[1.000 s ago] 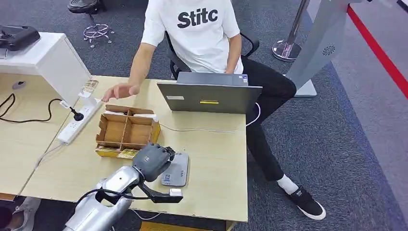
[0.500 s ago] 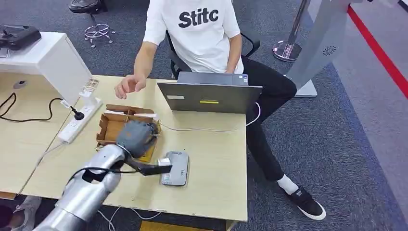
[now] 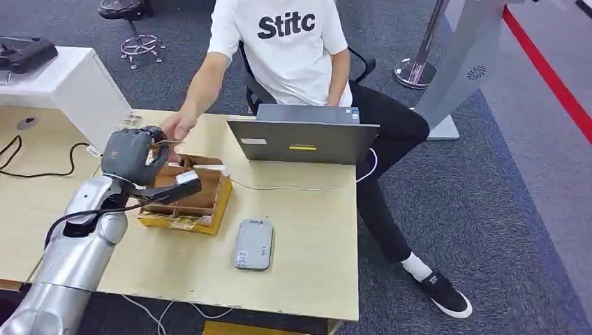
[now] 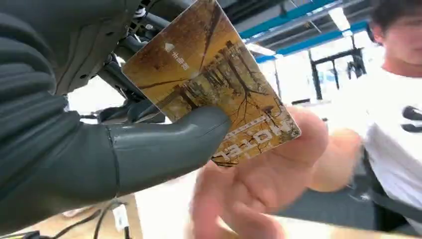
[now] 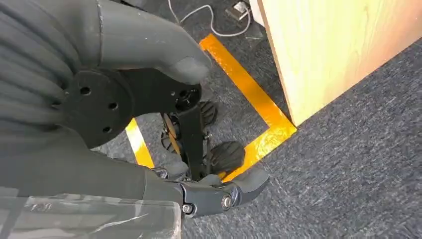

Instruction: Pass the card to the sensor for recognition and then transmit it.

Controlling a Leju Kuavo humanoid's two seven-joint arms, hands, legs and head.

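Left hand (image 3: 129, 155) pinches brown-gold printed plastic card (image 4: 211, 84) under its thumb, far-left over table; person's hand (image 3: 178, 127) touches card's far edge. Right hand (image 5: 149, 124) empty, fingers apart.

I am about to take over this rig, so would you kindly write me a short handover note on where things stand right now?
Left hand: raised over the table, pinching the card with its thumb.
Right hand: hanging by the floor, holding nothing, fingers apart.
Sensor: lies flat on the table, nothing on it.
Person's hand: at the card, fingers under it in the left wrist view.
Done: card brought to the person.
Left: release once they grip it.
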